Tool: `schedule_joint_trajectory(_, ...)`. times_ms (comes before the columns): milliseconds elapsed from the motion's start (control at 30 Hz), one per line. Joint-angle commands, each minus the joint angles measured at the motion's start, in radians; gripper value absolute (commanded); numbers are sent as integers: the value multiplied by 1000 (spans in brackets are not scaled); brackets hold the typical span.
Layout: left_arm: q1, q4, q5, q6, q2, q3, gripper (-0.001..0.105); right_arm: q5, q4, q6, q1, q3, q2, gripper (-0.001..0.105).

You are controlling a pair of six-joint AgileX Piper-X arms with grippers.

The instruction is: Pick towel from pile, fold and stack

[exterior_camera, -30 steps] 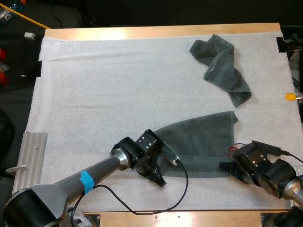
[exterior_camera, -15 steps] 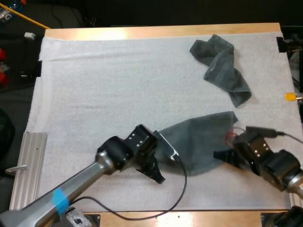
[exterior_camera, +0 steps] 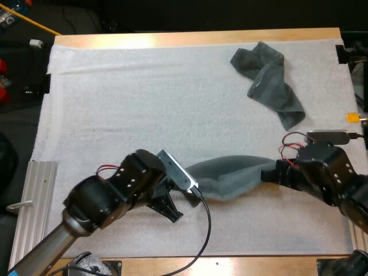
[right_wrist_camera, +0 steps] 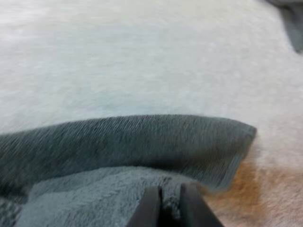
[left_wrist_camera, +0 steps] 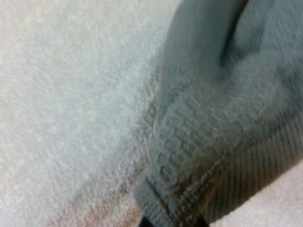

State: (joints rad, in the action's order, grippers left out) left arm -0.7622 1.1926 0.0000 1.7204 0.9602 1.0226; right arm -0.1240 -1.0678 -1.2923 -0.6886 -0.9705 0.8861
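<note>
Towel [exterior_camera: 230,175] drawn narrower since — left fingers [left_wrist_camera: 144,223] and right fingers [right_wrist_camera: 149,208] clamped on it, white mat [exterior_camera: 144,103], wooden table [exterior_camera: 201,38]

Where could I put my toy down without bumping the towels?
The big bare patch of white mat left of the crumpled towel is free. It is crowded on the near side, where the left gripper and right gripper pinch a second towel between them.
</note>
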Motion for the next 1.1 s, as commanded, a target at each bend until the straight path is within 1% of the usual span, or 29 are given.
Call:
schedule_joint_trajectory(0, -3, 26, -12, 5, -10, 27, 0, -6, -26, 0, -19, -20, -19, 0)
schedule_joint_trajectory(100, -3, 81, -12, 5, -23, 67, 0, -9, -59, 40, -80, -49, -42, 0)
schedule_joint_trajectory(167, -3, 105, -12, 5, -36, 82, 0, -23, -68, 46, -115, -70, -53, 0)
schedule_joint_trajectory(233, -3, 132, -12, 5, -59, 92, 0, -59, -78, 71, -166, -98, -61, 0)
schedule_joint_trajectory(367, -3, 193, -8, 15, -96, 93, 0, -83, -117, 111, -238, -146, -61, 0)
schedule_joint_trajectory(433, -3, 224, 0, 35, -120, 93, 0, -95, -141, 131, -283, -170, -61, 0)
schedule_joint_trajectory(600, -3, 247, 45, 62, -161, 93, 0, -101, -200, 207, -369, -204, -61, 0)
schedule_joint_trajectory(667, -3, 245, 54, 63, -167, 89, 0, -101, -202, 219, -394, -204, -60, 0)
schedule_joint_trajectory(767, -3, 223, 50, 44, -154, 67, 0, -123, -161, 219, -401, -184, -31, 0)
schedule_joint_trajectory(833, -3, 160, 50, 32, -132, 30, 0, -130, -105, 195, -395, -149, 11, 0)
schedule_joint_trajectory(900, 5, 98, 26, 25, -108, -3, 0, -139, -63, 174, -382, -117, 60, 0)
schedule_joint_trajectory(967, 27, 19, 22, 25, -78, -42, 0, -151, -30, 163, -350, -80, 112, 0)
schedule_joint_trajectory(1033, 75, -62, 27, 25, -23, -83, 0, -166, 19, 153, -286, -45, 178, 0)
schedule_joint_trajectory(1067, 85, -76, 27, 25, -13, -89, 0, -167, 30, 145, -271, -37, 196, 0)
